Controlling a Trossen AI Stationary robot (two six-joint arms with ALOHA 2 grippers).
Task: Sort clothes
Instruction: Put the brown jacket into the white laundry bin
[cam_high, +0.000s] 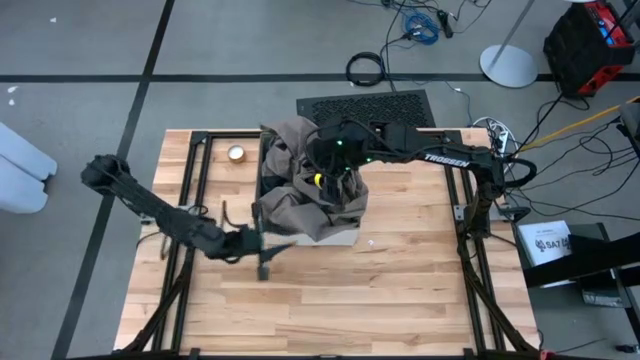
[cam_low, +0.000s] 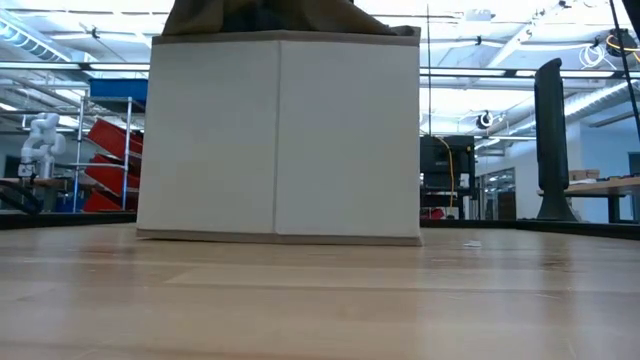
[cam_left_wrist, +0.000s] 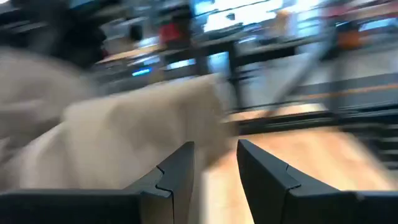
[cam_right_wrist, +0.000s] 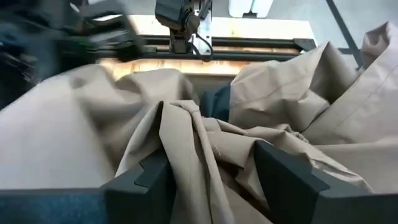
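Note:
A khaki-tan garment (cam_high: 300, 175) lies heaped in and over the square beige box (cam_high: 338, 238) in the middle of the table. Its top shows above the box's wall (cam_low: 278, 135) in the low view. Among the khaki folds (cam_right_wrist: 292, 81) a darker patch of cloth (cam_right_wrist: 216, 102) shows. My right gripper (cam_high: 335, 180) hangs over the heap, slanting down, open (cam_right_wrist: 208, 146). A raised khaki fold (cam_right_wrist: 186, 143) stands between its fingers. My left gripper (cam_high: 272, 246) is level by the box's near left corner, open by a narrow gap (cam_left_wrist: 216, 144) with nothing in it. My right gripper stands open astride the raised khaki fold (cam_right_wrist: 177, 124), which rises from the heap in the box. Whether its fingers touch the cloth, I cannot tell.
A small round roll (cam_high: 236, 153) lies on the table at the far left, beside the box. Black frame rails (cam_high: 196, 190) run along both sides of the table. A small pale scrap (cam_high: 370, 242) lies near the box's near right corner. The near half of the table is bare wood.

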